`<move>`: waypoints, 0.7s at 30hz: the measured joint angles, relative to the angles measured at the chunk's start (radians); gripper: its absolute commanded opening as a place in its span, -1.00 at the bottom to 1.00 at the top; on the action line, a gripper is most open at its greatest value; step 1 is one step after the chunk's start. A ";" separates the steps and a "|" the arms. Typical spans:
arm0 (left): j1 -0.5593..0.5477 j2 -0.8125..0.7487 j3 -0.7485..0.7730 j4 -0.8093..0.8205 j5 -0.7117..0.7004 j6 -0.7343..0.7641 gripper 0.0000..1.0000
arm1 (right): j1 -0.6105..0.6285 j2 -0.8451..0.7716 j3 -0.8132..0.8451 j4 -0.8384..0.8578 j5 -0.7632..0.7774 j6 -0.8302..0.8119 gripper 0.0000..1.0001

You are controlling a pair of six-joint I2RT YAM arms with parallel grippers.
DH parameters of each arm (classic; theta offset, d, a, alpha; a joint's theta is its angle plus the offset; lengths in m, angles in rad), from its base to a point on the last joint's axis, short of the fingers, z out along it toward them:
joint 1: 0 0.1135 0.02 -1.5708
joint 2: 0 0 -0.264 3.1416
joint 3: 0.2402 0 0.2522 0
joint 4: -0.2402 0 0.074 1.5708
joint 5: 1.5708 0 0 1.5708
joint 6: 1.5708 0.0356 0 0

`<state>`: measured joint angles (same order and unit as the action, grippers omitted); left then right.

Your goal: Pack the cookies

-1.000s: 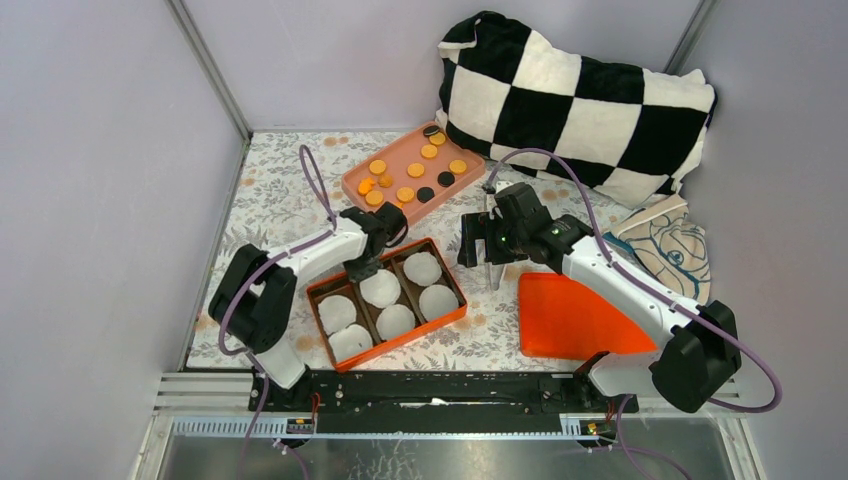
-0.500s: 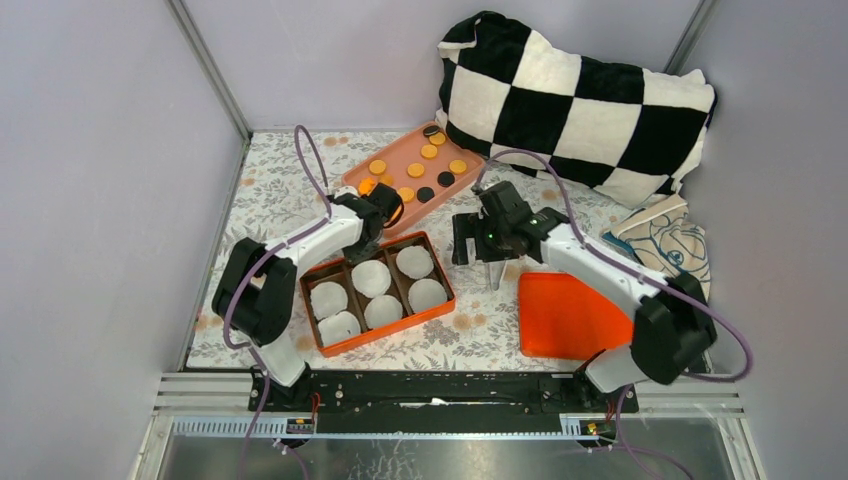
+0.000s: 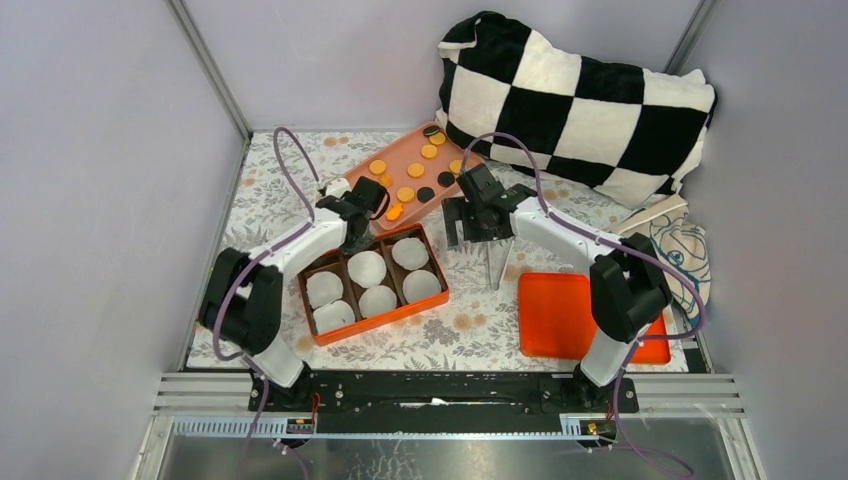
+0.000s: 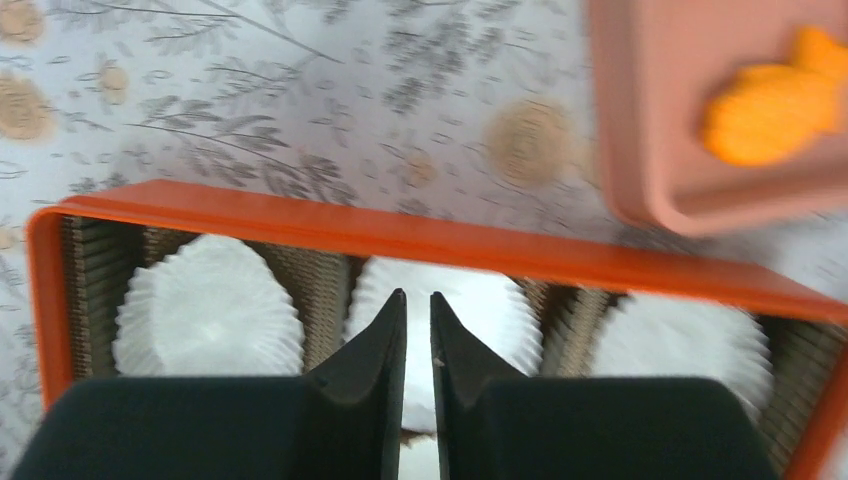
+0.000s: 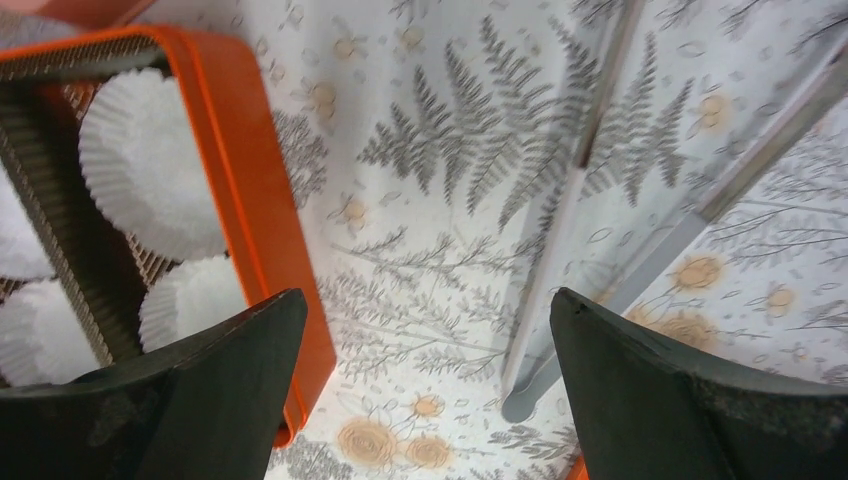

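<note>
The cookies (image 3: 416, 170), orange discs and a few black ones, lie in a pink tray (image 3: 462, 183) at the back. One fish-shaped orange cookie (image 4: 775, 95) shows in the left wrist view. An orange box (image 3: 383, 320) with white paper liners (image 3: 366, 268) stands in front of the tray. My left gripper (image 3: 362, 222) hangs over the box's back row with its jaws nearly together and nothing between them (image 4: 418, 298). My right gripper (image 3: 470, 225) is wide open and empty above the tablecloth, right of the box (image 5: 428, 300).
Metal tongs (image 3: 490, 265) lie on the floral cloth under my right gripper, also in the right wrist view (image 5: 570, 200). An orange lid (image 3: 560, 310) lies front right. A checkered pillow (image 3: 580, 100) sits at the back right, and a printed cloth (image 3: 680, 250) at the right.
Both grippers moved toward the back, nearer the pink tray; the right one also went left. The orange box shifted a little left and back.
</note>
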<state>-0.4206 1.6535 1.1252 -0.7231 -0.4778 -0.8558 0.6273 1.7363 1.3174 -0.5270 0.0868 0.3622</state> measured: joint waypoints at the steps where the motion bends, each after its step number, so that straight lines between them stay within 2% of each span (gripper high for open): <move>1: -0.010 -0.020 0.000 0.010 0.014 0.003 -0.64 | -0.003 0.010 0.016 -0.005 0.014 -0.003 0.99; 6: -0.083 -0.111 0.002 0.071 0.117 0.022 -0.63 | -0.053 0.047 0.066 -0.029 0.051 -0.018 0.99; 11: -0.143 -0.058 0.002 0.159 0.237 0.031 -0.64 | -0.136 0.042 0.044 -0.062 0.089 -0.017 0.99; 15: -0.183 0.029 0.002 0.202 0.306 0.042 -0.65 | -0.193 -0.016 -0.083 -0.071 0.093 -0.006 0.99; 21: -0.241 0.081 0.002 0.255 0.390 0.049 -0.65 | -0.196 -0.115 -0.279 -0.083 0.083 0.029 0.99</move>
<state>-0.6617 1.7348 1.1271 -0.4679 -0.0879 -0.8066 0.4309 1.6215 1.0382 -0.6098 0.1696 0.3908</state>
